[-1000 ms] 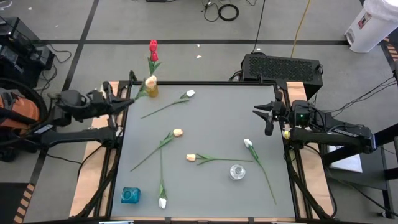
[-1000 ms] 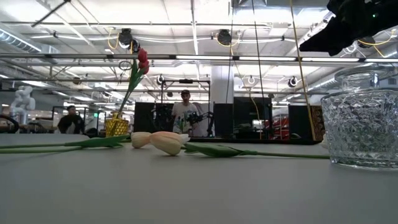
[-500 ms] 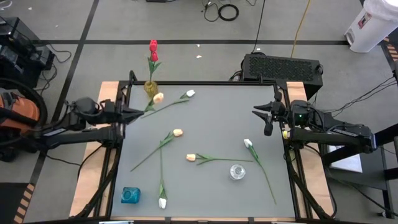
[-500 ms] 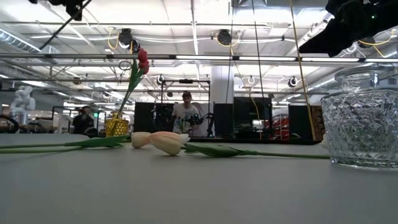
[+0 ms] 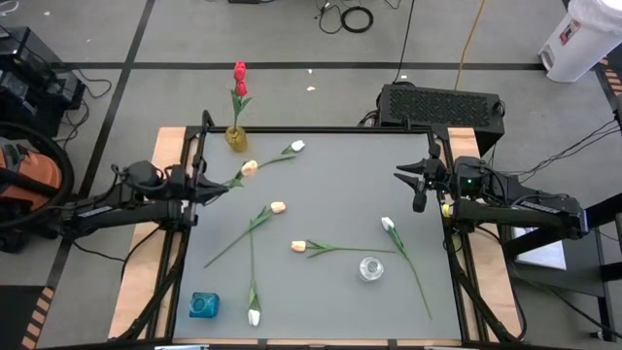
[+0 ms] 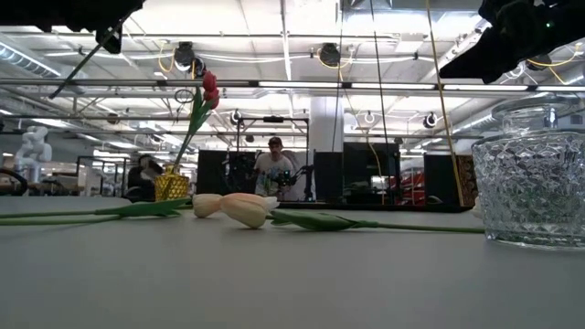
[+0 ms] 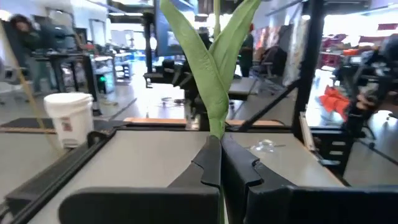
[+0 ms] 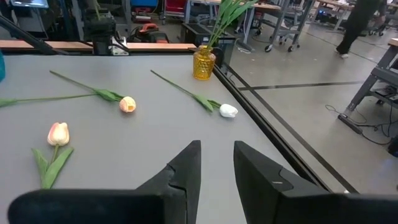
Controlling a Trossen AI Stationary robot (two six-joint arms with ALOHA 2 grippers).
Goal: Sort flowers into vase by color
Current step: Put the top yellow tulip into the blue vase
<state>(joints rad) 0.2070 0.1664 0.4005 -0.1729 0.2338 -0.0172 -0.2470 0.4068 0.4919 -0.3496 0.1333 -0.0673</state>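
At the counter's (image 5: 321,292) left edge, the left gripper (image 5: 206,185) is clenched on the stem of a cream tulip (image 5: 249,167). The stem runs away from the jaws, up and rightward, with the bud held out ahead. The yellow vase (image 5: 236,139), already holding a red tulip (image 5: 239,71), stands near the bud at the far left corner. At the right edge, the right gripper (image 5: 416,185) hangs with jaws parted and nothing between them.
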